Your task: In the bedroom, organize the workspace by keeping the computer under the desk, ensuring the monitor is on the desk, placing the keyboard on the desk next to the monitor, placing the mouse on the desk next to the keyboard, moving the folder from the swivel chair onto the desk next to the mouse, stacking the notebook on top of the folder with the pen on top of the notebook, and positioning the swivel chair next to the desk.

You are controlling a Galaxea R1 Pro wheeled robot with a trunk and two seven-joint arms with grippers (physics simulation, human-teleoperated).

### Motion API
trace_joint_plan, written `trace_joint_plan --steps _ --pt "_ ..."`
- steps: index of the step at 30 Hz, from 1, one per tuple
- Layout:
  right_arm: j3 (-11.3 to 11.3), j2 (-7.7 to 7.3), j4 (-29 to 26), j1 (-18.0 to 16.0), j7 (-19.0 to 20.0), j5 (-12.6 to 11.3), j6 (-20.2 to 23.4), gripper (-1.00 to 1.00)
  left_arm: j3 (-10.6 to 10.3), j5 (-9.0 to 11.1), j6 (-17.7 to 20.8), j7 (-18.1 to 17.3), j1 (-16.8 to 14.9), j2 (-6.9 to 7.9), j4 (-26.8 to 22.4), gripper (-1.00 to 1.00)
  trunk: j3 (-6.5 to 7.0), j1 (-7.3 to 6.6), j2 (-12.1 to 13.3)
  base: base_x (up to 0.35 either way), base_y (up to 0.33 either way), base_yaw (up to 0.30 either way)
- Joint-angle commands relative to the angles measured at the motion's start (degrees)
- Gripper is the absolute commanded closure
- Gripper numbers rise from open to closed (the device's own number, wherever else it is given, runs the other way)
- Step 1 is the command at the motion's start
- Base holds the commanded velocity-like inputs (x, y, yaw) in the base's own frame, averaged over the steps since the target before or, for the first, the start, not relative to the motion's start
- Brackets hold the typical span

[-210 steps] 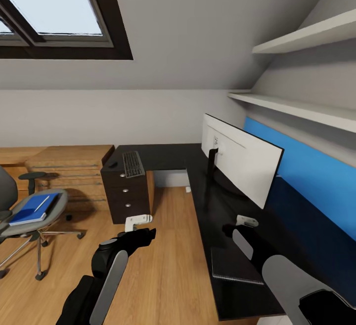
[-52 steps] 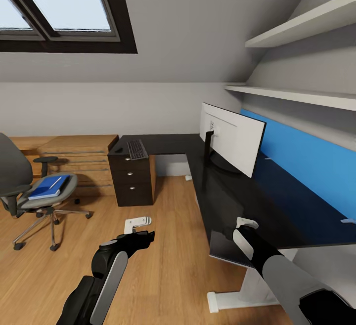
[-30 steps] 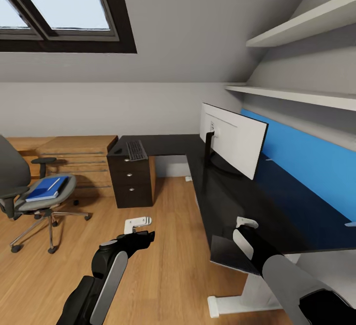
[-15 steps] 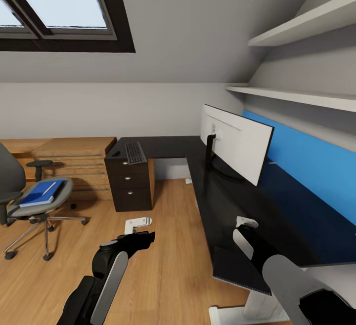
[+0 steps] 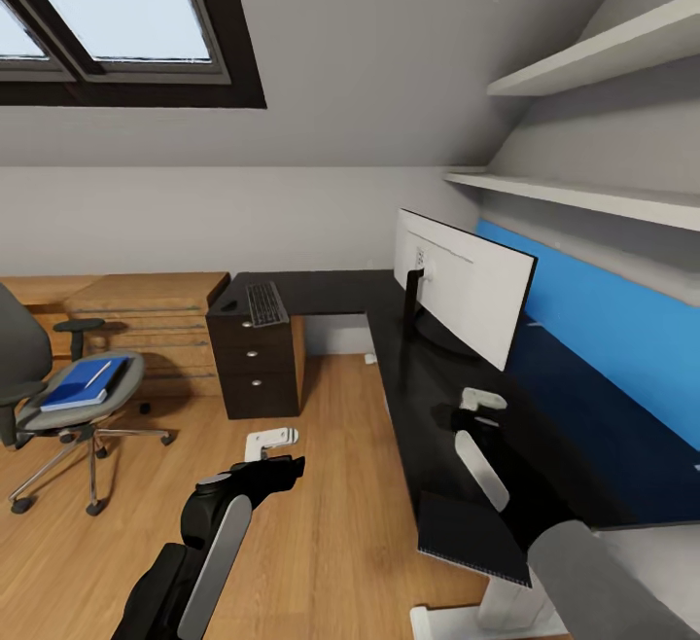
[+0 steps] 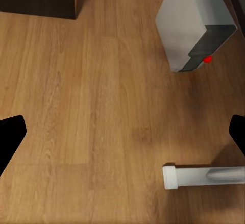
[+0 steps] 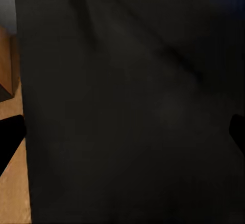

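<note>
Heads up: that small dark grey notebook [image 5: 473, 539] sits at the very end of the long black desk [image 5: 428, 397], one corner poking past the edge. Your right gripper [image 5: 480, 400] hovers over bare desktop, fingers spread with nothing in them; swing the forearm carelessly and you'll knock the book off. The left gripper [image 5: 271, 440] hangs splayed above the wood floor. Compared with half a second ago, the right arm has reached further toward the wide white-backed monitor [image 5: 462, 284].
</note>
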Motion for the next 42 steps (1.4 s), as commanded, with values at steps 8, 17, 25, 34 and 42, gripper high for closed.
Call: trace_joint_plan --steps 8,17,25,34,42 --pt "0.31 -0.27 -12.55 5.52 -3.86 -1.21 2.82 -1.00 -0.08 0.49 0.07 0.62 -0.07 0.05 -0.05 -1.00 -0.06 0.01 -0.03 0.000 0.000 0.000" --pt "0.31 -0.11 -14.07 6.20 -4.15 -2.43 2.60 -1.00 -0.09 0.55 0.06 0.58 -0.07 0.05 -0.05 -1.00 -0.06 0.01 -0.03 -0.136 0.000 0.000" --pt "0.09 -0.21 -14.17 6.23 -4.16 -3.69 2.53 -1.00 -0.09 0.55 0.05 0.57 -0.07 0.05 -0.05 -1.00 -0.06 0.01 -0.03 -0.332 0.000 0.000" --pt "-6.47 -3.01 -14.19 6.35 -3.87 -16.01 2.45 -1.00 1.34 0.64 -0.01 0.63 -0.07 0.07 0.24 -1.00 -0.06 0.01 -0.03 -0.305 -0.005 0.000" --pt "-15.04 -5.12 -14.62 7.75 -2.67 -23.32 2.36 -1.00 8.97 0.72 -0.04 0.64 -0.08 -0.40 -0.46 -1.00 -0.06 0.01 -0.03 -0.010 -0.005 0.000"
